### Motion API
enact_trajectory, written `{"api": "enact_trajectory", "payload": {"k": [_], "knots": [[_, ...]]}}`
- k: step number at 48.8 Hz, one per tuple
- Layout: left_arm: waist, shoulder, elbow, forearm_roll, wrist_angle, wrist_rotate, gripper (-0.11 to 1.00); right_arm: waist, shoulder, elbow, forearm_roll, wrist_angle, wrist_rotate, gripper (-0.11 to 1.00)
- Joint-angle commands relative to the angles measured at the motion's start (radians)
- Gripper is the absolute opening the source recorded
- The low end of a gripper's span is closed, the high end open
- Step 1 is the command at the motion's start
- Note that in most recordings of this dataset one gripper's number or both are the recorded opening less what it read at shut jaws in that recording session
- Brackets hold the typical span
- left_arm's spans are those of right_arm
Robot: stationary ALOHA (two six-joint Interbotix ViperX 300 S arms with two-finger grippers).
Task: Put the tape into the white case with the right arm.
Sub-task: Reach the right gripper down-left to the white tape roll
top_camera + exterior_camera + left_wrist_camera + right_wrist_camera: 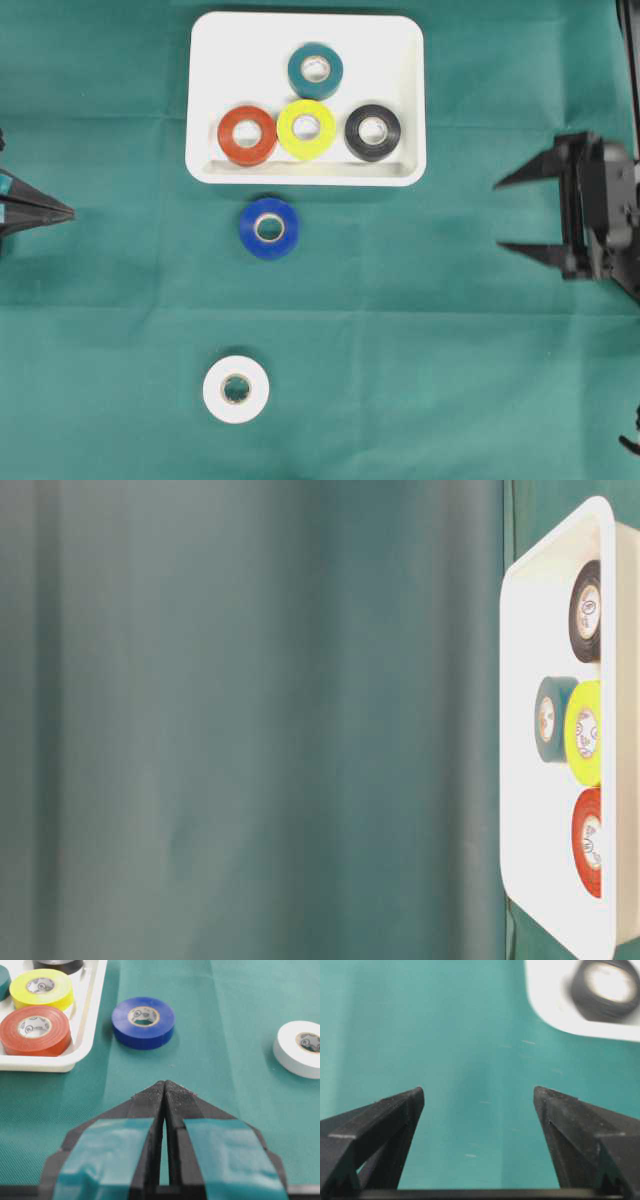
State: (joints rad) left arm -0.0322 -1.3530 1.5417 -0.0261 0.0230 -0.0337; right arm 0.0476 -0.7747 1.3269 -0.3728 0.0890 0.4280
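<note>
The white case (205, 100) lies at the back centre and holds teal (315, 70), red (247, 134), yellow (306, 128) and black (372, 132) tape rolls. On the cloth in front of it lies a blue tape roll (268, 228), and nearer the front a white tape roll (236, 389). My right gripper (497, 215) hovers open and empty at the right edge, well away from both loose rolls. In its wrist view only cloth lies between the fingers (479, 1094), with the case corner (540, 995) ahead. My left gripper (70, 212) sits shut at the left edge.
Green cloth covers the whole table. In the left wrist view the blue roll (143, 1021) lies straight ahead of the shut tips (164, 1083), the white roll (301, 1048) to the right and the case rim (90, 1020) to the left.
</note>
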Motion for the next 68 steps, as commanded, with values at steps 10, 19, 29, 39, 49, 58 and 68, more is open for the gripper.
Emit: {"api": "enact_trajectory", "payload": {"k": [10,19,29,39,49,58,68], "knots": [[0.003,0.008,-0.012,0.000,-0.009,0.002,0.00,0.135,0.015,-0.008,0.003,-0.002,0.083,0.59],[0.003,0.008,-0.012,0.000,-0.009,0.002,0.00,0.143,0.054,-0.008,-0.012,-0.023,0.083,0.54],[0.003,0.008,-0.011,0.000,-0.009,0.002,0.00,0.143,0.155,-0.057,-0.031,-0.095,0.078,0.51],[0.003,0.008,-0.011,-0.002,-0.011,0.002,0.00,0.143,0.364,-0.187,-0.072,-0.124,0.075,0.51],[0.003,0.008,-0.011,0.000,-0.009,0.002,0.00,0.143,0.552,-0.351,-0.107,-0.143,0.075,0.51],[0.003,0.008,-0.011,0.000,-0.009,0.002,0.00,0.152,0.689,-0.489,-0.109,-0.141,0.075,0.51],[0.003,0.008,-0.009,0.000,-0.009,0.002,0.00,0.160,0.811,-0.626,-0.109,-0.143,0.075,0.51]]}}
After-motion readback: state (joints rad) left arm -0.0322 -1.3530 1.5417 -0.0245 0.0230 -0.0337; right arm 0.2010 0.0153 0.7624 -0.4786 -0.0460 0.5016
